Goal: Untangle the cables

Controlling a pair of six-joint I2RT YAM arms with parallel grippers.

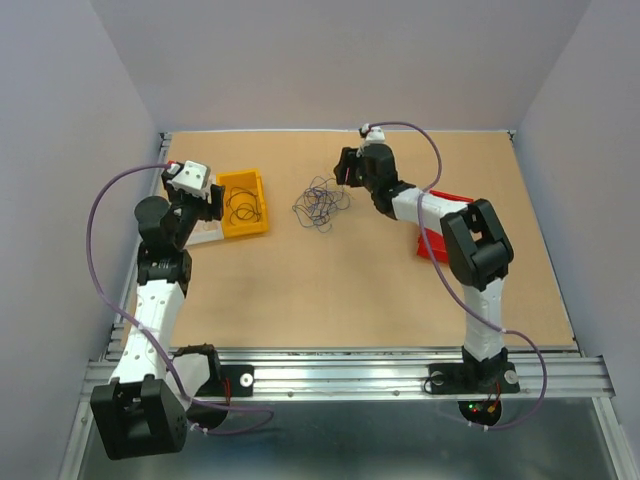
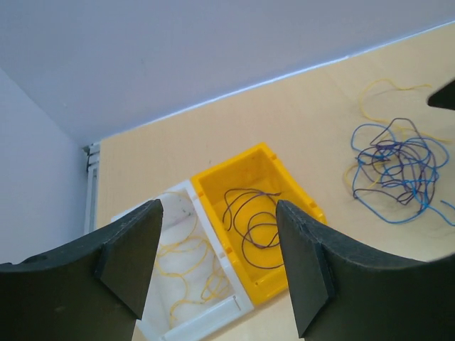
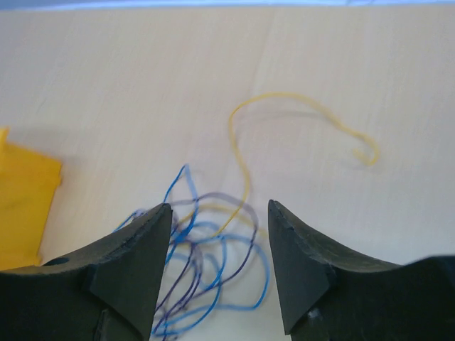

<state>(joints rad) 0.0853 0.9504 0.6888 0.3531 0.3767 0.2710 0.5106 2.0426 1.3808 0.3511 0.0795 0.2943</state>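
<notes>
Left end effector (image 1: 200, 188) hangs at the left of the top view with its jaws apart and nothing between them. In its wrist view (image 2: 217, 213) it is over two bins. One white bin (image 2: 179, 202) holds pale yellow wire loops (image 2: 188, 277), too overlapped to count. One yellow bin (image 2: 234, 160) beside it holds what looks like a single dark purple wire (image 2: 249, 220).

At centre frame, on the surface (image 1: 330, 290), lies one bunch, the cables (image 1: 320, 203). Blue, dark purple and yellow strands are knotted loosely, and I cannot count them.

They look hair-thin, limp and nearly weightless, so they will likely drag their neighbours and slip from a loose pinch. The best hold seems to be a free outlying loop, such as the yellow strand (image 3: 284, 99) arcing clear at the upper middle of the right wrist view.

Right end effector (image 3: 219, 213) hovers over the bunch's edge, jaws apart, clamped on nothing. One red bin (image 1: 448, 197) sits right of centre, partly behind that arm.
</notes>
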